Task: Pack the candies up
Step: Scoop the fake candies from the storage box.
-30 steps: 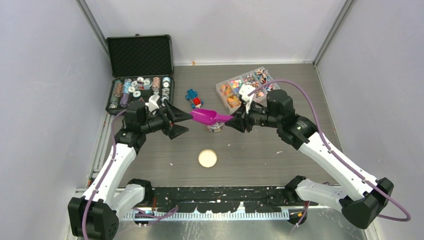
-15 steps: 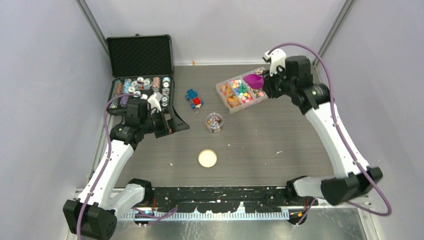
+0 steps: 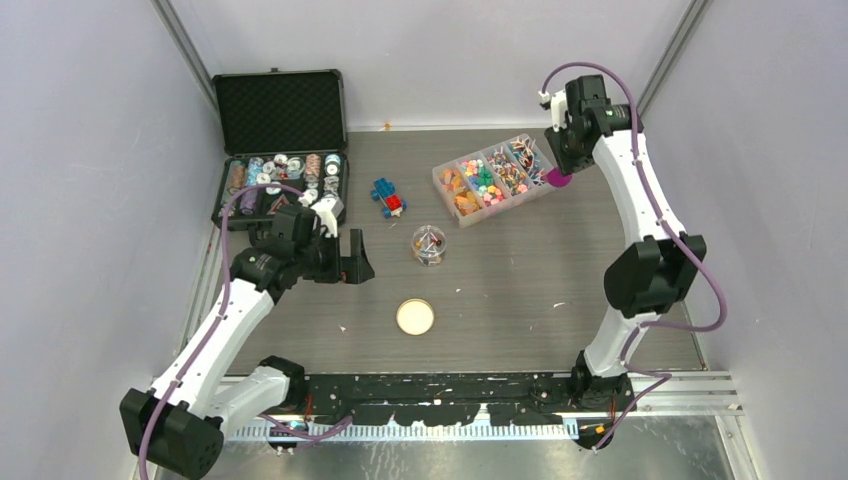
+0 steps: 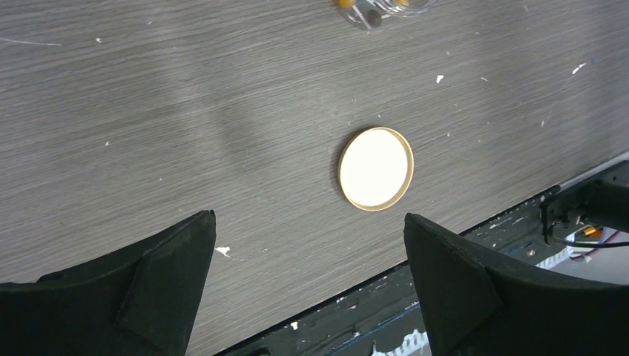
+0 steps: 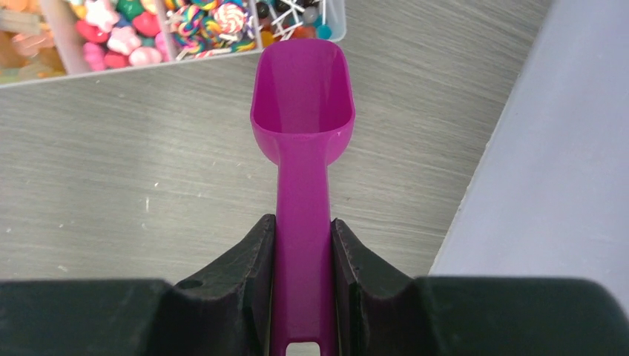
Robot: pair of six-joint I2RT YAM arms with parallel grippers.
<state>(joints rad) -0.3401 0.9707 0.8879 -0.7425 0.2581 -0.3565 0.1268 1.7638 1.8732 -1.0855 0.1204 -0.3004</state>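
The candies [image 3: 490, 180] fill a clear divided box [image 3: 446, 193] at the back right; its near compartments show in the right wrist view, candies [image 5: 200, 18]. My right gripper [image 5: 303, 221] is shut on the handle of an empty purple scoop [image 5: 303, 96], whose bowl hangs just off the box's right end, scoop [image 3: 558, 180]. A small clear jar [image 3: 429, 244] holding a few candies stands mid-table, jar [image 4: 380, 7]. A round cork lid [image 3: 415, 317] lies nearer the front, lid [image 4: 376, 168]. My left gripper [image 4: 308, 216] hangs wide open and empty above the table, left of the jar.
An open black case [image 3: 280, 110] of poker chips sits at the back left. A blue-and-red toy brick figure [image 3: 389, 197] lies between case and box. The grey side wall [image 5: 564, 148] is close on the scoop's right. The table's black front rail [image 4: 475, 274] lies below the left fingers.
The right arm carried the scoop from above the jar up to the back right, beside the candy box. The left gripper opened fully and drew back to the left.
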